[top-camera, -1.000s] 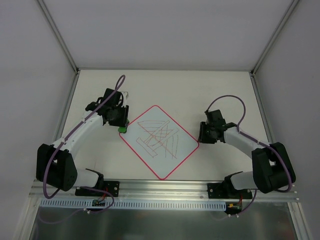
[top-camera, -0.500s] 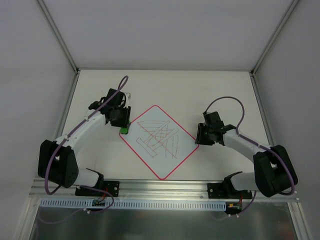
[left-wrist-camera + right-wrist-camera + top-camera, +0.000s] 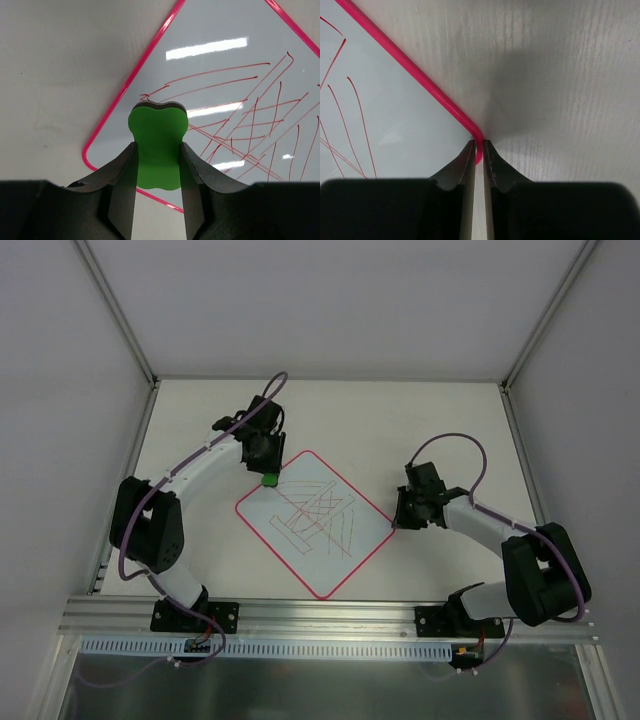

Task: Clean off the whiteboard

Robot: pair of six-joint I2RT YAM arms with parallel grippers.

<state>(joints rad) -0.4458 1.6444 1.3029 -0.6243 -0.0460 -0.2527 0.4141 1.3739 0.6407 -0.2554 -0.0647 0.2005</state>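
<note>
The pale, matte desk (image 3: 400,420) sits as it was, but the white-and-black left arm (image 3: 190,475) has just swung up the frame, away from the left corner of the whiteboard (image 3: 325,575), a flat rounded-square board with a pale bluish-white surface and a thin red border. It lies as a diamond at the centre of the overhead view and has barely moved. The white-and-black right arm (image 3: 490,530) has hardly shifted at centre right. The left gripper (image 3: 158,145) stays clenched on the small green block (image 3: 157,125), a lobed foam-like pad, now at the board's upper-left edge about midway along it instead of down by the left corner. The right gripper (image 3: 478,143) has narrowed, and its jaws now pinch the red rim at the board's right corner, grasping it. That reads like one arm pinning the board while the other brings the wiper into place. The red and dark scribbles (image 3: 320,515) look untouched, with no wiped patch to be seen, so the erasing looks barely started. Head count, big to small: one desk, two arms, one whiteboard, two grippers, one green block, and a tangle of lines too crossed to number.
</note>
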